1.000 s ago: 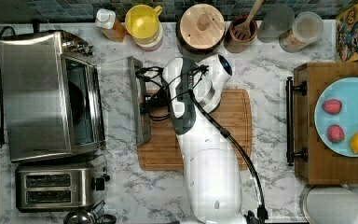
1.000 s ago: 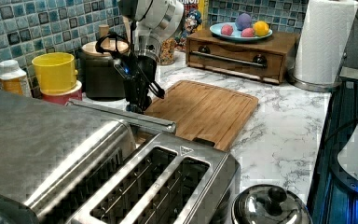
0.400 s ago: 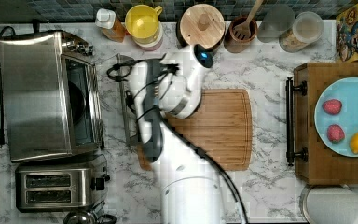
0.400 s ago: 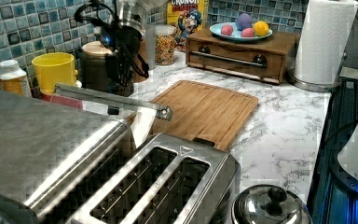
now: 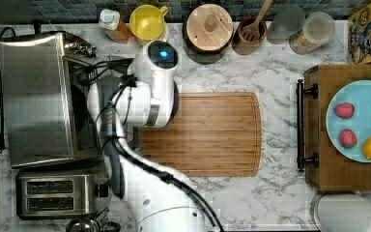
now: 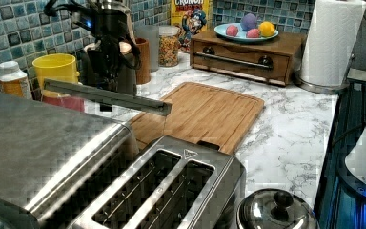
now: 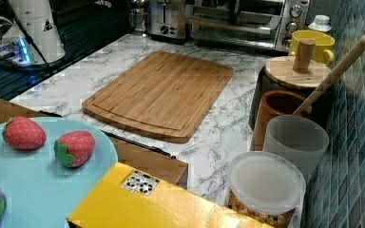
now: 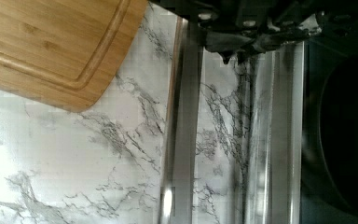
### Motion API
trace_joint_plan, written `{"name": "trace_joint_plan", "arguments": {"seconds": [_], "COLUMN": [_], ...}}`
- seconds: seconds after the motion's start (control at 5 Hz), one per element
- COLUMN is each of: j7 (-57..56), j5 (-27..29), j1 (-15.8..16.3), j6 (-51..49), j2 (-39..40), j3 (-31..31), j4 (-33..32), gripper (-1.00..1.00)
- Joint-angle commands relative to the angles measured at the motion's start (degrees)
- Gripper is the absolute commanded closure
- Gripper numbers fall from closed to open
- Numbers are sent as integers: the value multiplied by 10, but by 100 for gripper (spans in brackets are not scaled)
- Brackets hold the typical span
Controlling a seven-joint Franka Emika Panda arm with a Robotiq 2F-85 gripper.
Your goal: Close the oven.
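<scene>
counter (image 5: 280,72): white marble, bamboo cutting board (image 5: 203,133) in the middle
oven (image 5: 34,96): door part-raised, bar handle (image 6: 106,97) lifted
fingers (image 8: 233,44): beside the handle; nearly closed

The oven (image 5: 34,96) is brushed silver steel with a dark inside. The counter (image 5: 280,193) is white marble with grey veins. The cutting board (image 5: 207,133) is honey-brown wood. A yellow mug (image 5: 147,21) stands by blue-green wall tiles (image 6: 9,38). The plate (image 5: 352,121) is pale blue. The arm (image 5: 154,87) is white.
</scene>
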Motion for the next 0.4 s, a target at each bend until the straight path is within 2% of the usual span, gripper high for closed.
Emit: {"name": "trace_joint_plan", "arguments": {"seconds": [0.2,0.4], "j7": [131,129], "j5": [-156,-165], "j1": [132,142], "j6": [154,157], "j2": [-73,-90], "j3": [40,52], "j4": [25,15], "gripper": [100,100]}}
